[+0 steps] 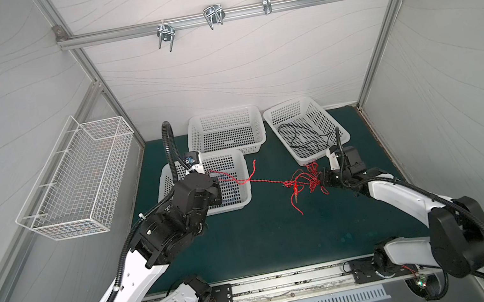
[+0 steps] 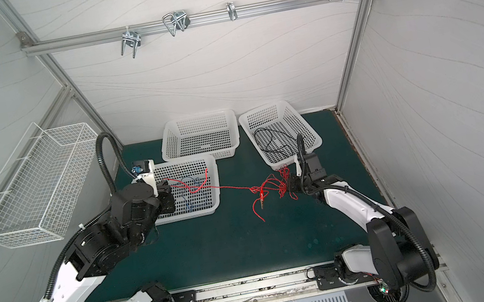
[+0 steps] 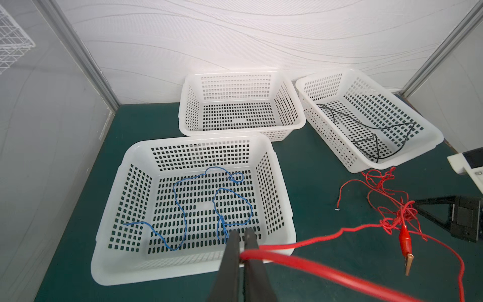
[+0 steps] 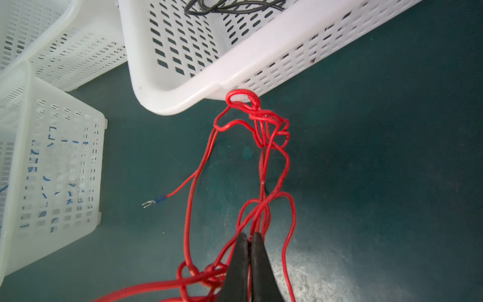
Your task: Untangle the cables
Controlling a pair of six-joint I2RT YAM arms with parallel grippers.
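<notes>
L pincer (image 3: 241,243) clenched on red cable (image 1: 268,181), well apart from the tangle (image 4: 261,117); R pincer (image 4: 250,236) clenched inside it, strand spans the 2.

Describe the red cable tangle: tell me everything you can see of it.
The red cables are thin, glossy plastic-sheathed wires knotted in a loose tangle beside a white plastic basket, above the green mat. The right gripper is shut on the tangle; one strand stretches nearly straight to the left gripper, shut on it. A red alligator clip dangles from the knot, and one free end carries a small fork terminal.
</notes>
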